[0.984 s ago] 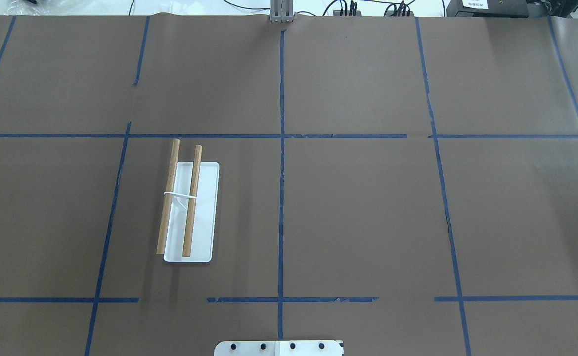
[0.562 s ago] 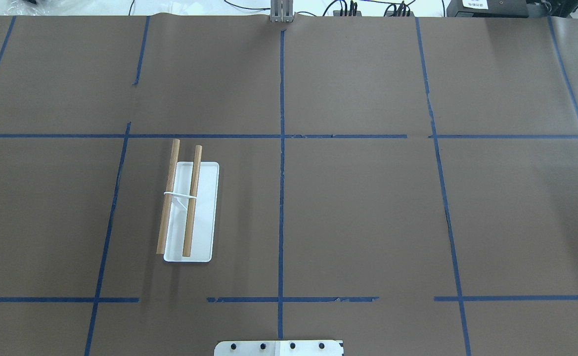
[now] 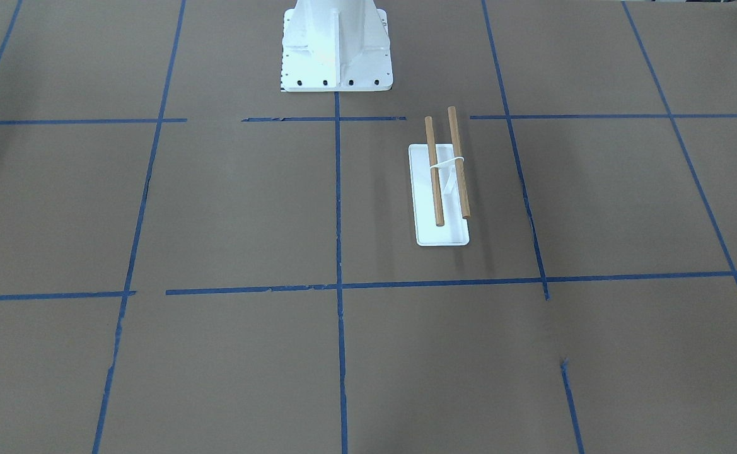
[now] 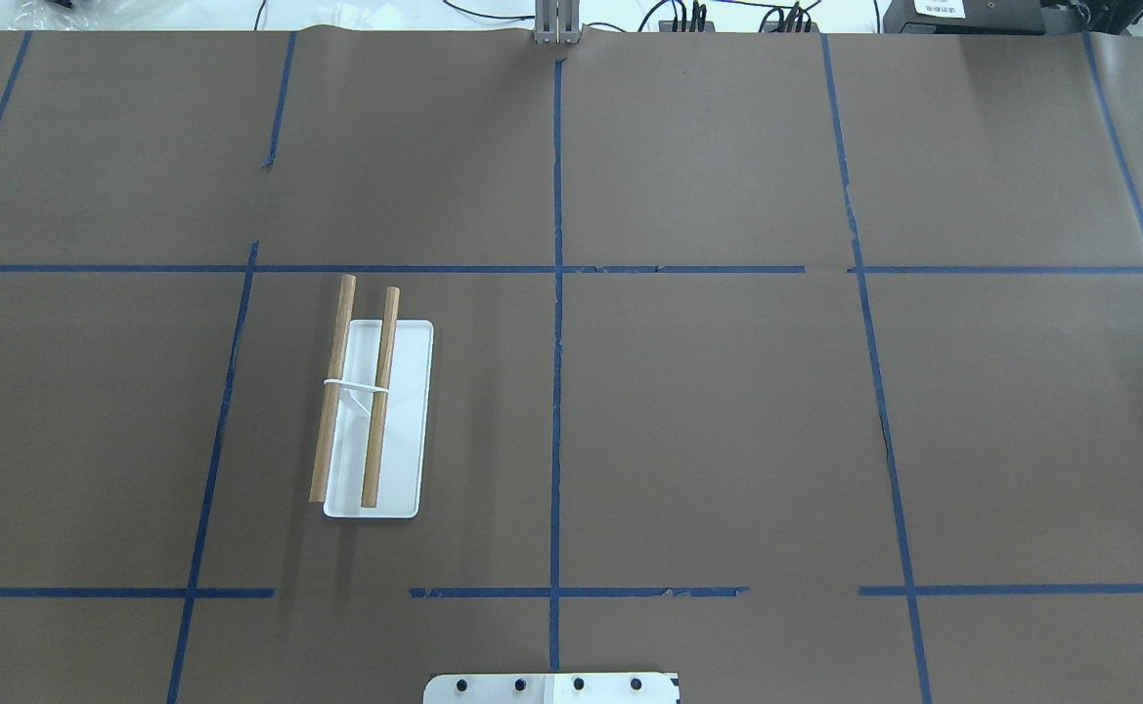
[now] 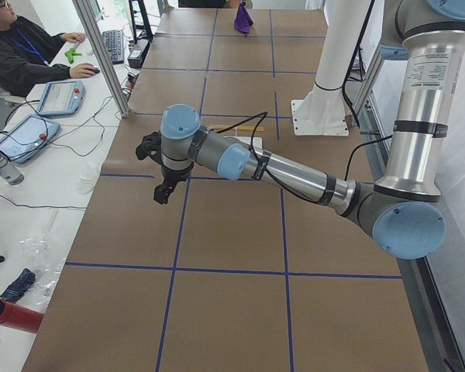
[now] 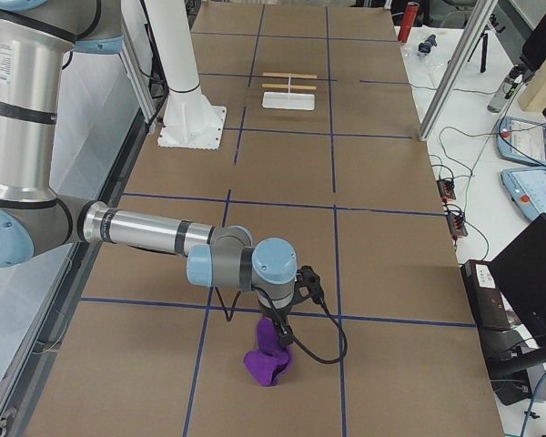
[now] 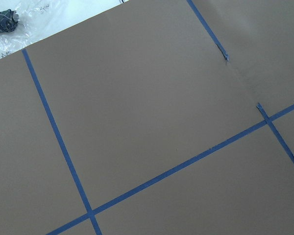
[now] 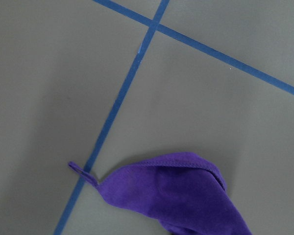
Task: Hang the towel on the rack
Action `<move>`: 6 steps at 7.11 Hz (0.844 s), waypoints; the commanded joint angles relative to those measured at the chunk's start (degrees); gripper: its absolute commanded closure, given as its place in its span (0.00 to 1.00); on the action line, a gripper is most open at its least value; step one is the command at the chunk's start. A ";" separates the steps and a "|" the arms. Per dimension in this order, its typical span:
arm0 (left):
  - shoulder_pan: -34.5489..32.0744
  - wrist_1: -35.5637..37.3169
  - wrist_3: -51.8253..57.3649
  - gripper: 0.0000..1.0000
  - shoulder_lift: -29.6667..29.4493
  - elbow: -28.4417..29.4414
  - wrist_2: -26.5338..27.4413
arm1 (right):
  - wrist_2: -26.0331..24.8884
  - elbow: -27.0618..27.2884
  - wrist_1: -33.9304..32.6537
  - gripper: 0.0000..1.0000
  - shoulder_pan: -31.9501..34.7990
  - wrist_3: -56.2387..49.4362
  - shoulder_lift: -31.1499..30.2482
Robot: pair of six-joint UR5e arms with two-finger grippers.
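Note:
The rack (image 4: 375,411) stands left of the table's middle: white flat base, two bare wooden rods. It also shows in the front view (image 3: 444,186) and far off in the right side view (image 6: 289,89). The purple towel (image 6: 268,360) lies bunched on the table at the robot's right end, seen close in the right wrist view (image 8: 186,198). My right gripper (image 6: 280,335) is right at the towel's raised top; I cannot tell if it is open or shut. My left gripper (image 5: 162,192) hangs over bare table near the left end; I cannot tell its state.
The white bolted pedestal (image 3: 336,50) stands at the table's robot side. A seated operator (image 5: 23,54) with tablets and cables is beyond the far edge. Aluminium posts (image 6: 450,77) stand along that edge. A red cylinder (image 5: 12,316) lies off the left end.

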 commanded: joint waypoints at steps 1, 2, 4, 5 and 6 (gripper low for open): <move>0.03 -0.52 0.00 0.00 0.00 -0.12 -0.01 | -2.22 -11.30 10.87 0.05 0.02 -0.87 3.86; 0.03 -0.52 0.00 0.00 0.00 -0.30 -0.01 | -3.71 -13.18 11.86 0.08 -0.06 -1.48 4.76; 0.03 -0.52 0.00 0.00 0.00 -0.39 -0.10 | -5.14 -13.73 11.87 0.70 0.02 -2.27 4.51; 0.03 -0.52 0.00 0.00 0.00 -0.39 -0.10 | -5.14 -13.12 11.87 1.00 0.03 -2.36 3.90; 0.03 -0.52 0.00 0.00 0.00 -0.39 -0.10 | -4.70 -13.02 11.87 1.00 0.11 -2.36 3.63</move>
